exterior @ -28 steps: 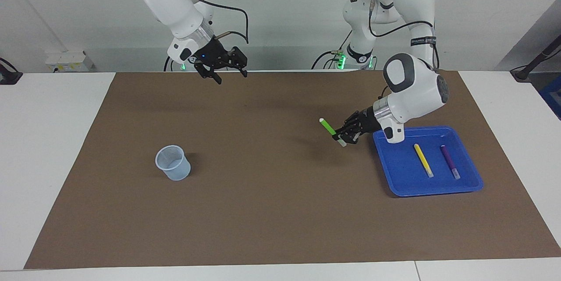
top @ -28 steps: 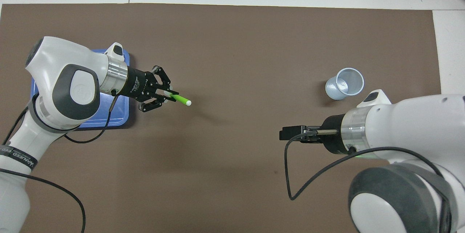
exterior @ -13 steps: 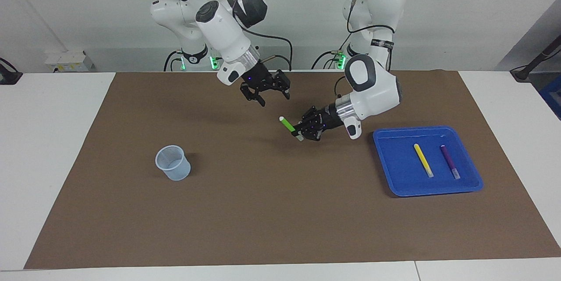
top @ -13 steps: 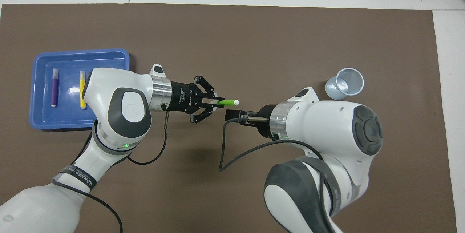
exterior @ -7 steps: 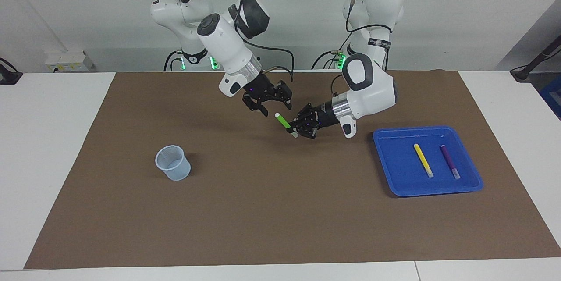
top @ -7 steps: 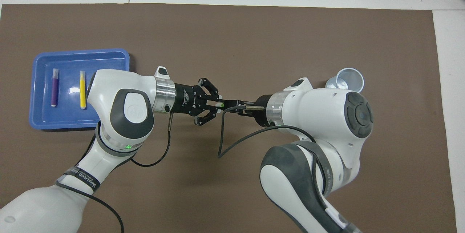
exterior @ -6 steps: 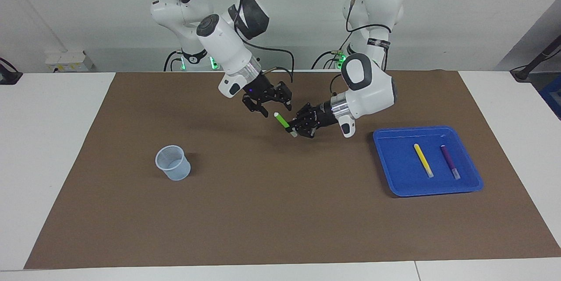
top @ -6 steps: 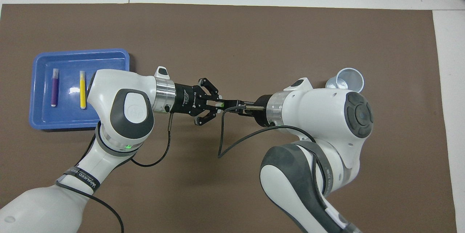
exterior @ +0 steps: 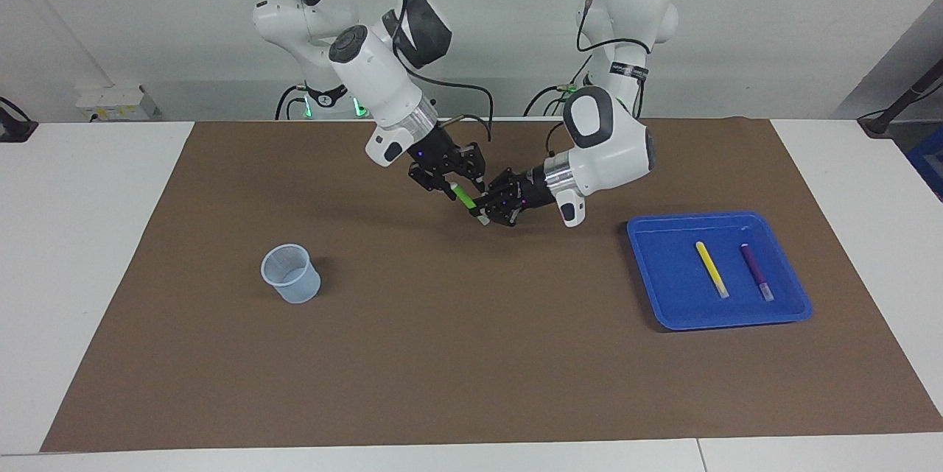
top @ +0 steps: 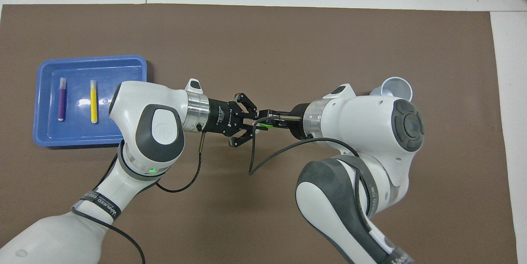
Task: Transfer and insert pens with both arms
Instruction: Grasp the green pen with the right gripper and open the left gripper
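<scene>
Both arms meet in the air above the middle of the brown mat [exterior: 471, 354] that covers the bench [exterior: 88, 236]. The left gripper [exterior: 485, 213] is closed on the green pen [exterior: 465, 198] and grips it near its lower, pale end. The pen is tilted, and its other end points up toward the right gripper [exterior: 451, 185]. The fingers of the right gripper stand on both sides of this upper part of the pen, at the pen or just beside it. They do not press on the pen yet; there is still a gap. In the overhead view the two grippers are tip to tip, and only a short piece of the green pen [top: 263, 123] shows between them.

The blue tray [exterior: 663, 295] lies on the mat toward the left arm's end of the bench. Two pens lie in it side by side, apart from each other: the yellow pen [exterior: 712, 269] and the purple pen [exterior: 756, 272]. The yellow one is the one closer to the middle of the bench. Both have the pale end on the side farther from the robots.

A clear plastic cup [exterior: 290, 274] stands upright on the mat toward the right arm's end of the bench, well apart from the grippers. In the overhead view the right arm covers a part of the cup [top: 397, 89].
</scene>
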Controlling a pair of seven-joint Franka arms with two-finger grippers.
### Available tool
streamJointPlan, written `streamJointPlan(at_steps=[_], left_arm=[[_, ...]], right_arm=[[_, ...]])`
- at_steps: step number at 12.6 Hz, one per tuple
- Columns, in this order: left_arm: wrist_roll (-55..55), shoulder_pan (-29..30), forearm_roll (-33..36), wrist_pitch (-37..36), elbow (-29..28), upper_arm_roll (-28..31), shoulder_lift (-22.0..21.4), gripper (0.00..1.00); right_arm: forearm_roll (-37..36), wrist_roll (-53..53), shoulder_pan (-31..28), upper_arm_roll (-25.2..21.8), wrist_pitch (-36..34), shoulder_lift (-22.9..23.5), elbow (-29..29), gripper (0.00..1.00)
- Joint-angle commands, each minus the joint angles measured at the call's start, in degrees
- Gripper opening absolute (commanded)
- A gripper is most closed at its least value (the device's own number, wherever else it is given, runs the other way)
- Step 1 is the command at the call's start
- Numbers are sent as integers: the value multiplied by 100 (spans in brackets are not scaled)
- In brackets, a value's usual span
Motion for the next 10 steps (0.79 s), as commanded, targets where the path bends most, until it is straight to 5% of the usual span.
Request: streamJointPlan(at_steps=[1,10], left_arm=[[-78,-70,-127,-15,-28,68,-78,0],[-86,-106,-127,56,7,68,-69,0]], right_arm=[[-139,-124,-123,33,-163,63,82,52],[-192,-115,-132,33,-287,45,82,27]])
